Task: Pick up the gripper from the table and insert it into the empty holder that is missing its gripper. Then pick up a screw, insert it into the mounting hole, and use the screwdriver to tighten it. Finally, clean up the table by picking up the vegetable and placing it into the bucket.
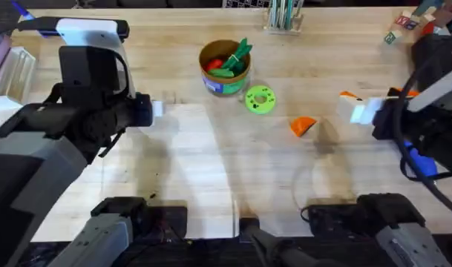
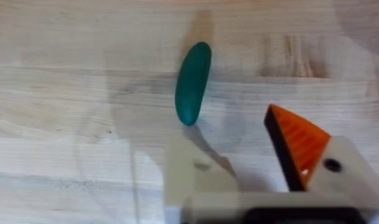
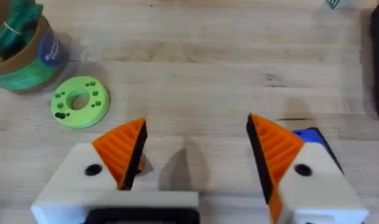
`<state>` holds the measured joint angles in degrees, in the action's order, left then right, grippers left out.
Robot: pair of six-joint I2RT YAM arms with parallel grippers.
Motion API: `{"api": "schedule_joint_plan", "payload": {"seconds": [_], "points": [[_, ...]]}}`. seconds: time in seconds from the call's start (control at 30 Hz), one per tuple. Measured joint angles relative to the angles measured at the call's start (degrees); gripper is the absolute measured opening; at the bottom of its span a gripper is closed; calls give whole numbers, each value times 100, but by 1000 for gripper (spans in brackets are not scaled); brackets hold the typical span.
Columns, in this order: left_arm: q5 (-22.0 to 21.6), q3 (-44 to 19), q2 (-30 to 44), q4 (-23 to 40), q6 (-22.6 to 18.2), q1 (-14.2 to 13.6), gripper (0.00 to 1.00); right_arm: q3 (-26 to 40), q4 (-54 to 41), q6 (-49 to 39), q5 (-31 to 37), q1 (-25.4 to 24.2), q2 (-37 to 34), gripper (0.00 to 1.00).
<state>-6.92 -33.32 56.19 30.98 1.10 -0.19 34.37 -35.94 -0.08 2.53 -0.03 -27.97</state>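
My left gripper (image 2: 229,134) is open above the table. One of its fingers carries an orange ribbed pad (image 2: 298,146); the other is a bare white holder (image 2: 195,177) with no pad. Just beyond it lies the dark green oval vegetable (image 2: 193,83). The loose orange gripper wedge (image 1: 303,125) rests on the table mid-right, just left of my right gripper (image 1: 353,105). That gripper (image 3: 195,127) is open, empty, and has both orange pads. The tan bucket (image 1: 225,67) with a green band holds green and red toys. A blue shape, apparently the screwdriver (image 1: 418,159), lies under the right arm. A screw is in a hole of the lime-green disc.
A lime-green disc with holes (image 1: 260,99) lies between the bucket and the wedge. Toy blocks (image 1: 401,28) and a dark object sit at the far right. A rack of pens (image 1: 283,16) stands at the back edge.
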Motion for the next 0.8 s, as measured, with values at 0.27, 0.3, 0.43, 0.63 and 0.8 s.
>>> {"api": "schedule_joint_plan", "payload": {"seconds": [0.27,0.3,0.43,0.63,0.8], "points": [[190,-7,-564,9,-50,-339,523,0,0,0,4,0,0,961],[224,-7,-746,9,-50,-499,681,0,0,0,4,0,0,961],[451,-9,-1653,-6,-27,-1452,986,0,-31,0,4,0,0,961],[696,-22,-2574,-479,-30,-2753,988,0,-276,0,4,0,0,961],[787,-42,-2705,-1427,-30,-3322,987,0,-654,0,6,0,0,961]]}}
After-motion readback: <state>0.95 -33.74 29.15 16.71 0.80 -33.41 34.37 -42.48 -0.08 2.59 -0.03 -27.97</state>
